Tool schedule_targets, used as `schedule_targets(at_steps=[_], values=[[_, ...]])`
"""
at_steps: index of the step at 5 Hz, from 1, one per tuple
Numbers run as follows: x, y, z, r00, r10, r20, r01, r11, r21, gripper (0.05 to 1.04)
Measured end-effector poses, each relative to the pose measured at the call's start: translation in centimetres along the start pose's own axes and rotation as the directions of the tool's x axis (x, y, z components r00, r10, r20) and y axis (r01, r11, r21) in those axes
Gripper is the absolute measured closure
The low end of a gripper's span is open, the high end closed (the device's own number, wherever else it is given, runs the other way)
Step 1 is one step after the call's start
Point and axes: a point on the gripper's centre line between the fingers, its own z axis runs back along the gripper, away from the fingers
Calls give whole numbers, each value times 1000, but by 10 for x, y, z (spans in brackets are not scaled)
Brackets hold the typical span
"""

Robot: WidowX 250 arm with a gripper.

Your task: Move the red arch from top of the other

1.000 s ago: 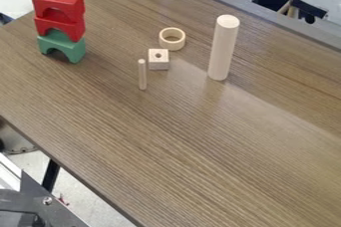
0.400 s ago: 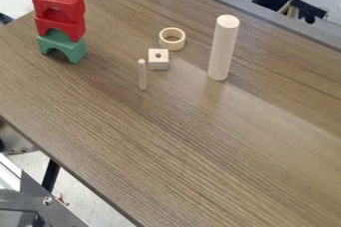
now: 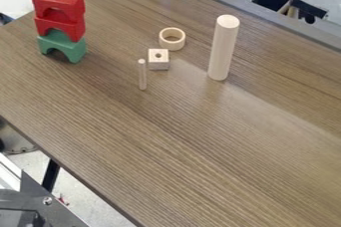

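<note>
- Red arch (image 3: 61, 1) tops the stack near the counter's upper left corner, upright with its opening downward, resting on the lower red arch (image 3: 75, 29), which sits on the green arch (image 3: 79, 52).
- Since the earlier views we find no shift in the stack or in any other wooden piece; for the task, that means the lift is still to be made.
- We cannot tell how the arm is posed, how far open the gripper is or whether it has hold of anything.
- We judge the next step to be a careful approach above the stack, a grip on the top piece alone, then a straight lift; a sideways nudge could topple all three.
- Right of the stack, well apart from it, we see the wooden ring (image 3: 172, 46), the holed cube (image 3: 158, 63) just beside it, the thin peg (image 3: 142, 75) and the tall cylinder (image 3: 221, 52), all on the brown counter (image 3: 173, 141).
</note>
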Motion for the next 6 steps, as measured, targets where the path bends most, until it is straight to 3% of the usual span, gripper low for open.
schedule_targets(at_steps=[3,5,6], values=[[-5,8,-37,998,61,8,-61,998,33,123],[-3,9,-42,995,102,2,-102,994,32,500],[0,5,-36,994,105,6,-105,994,30,500]])
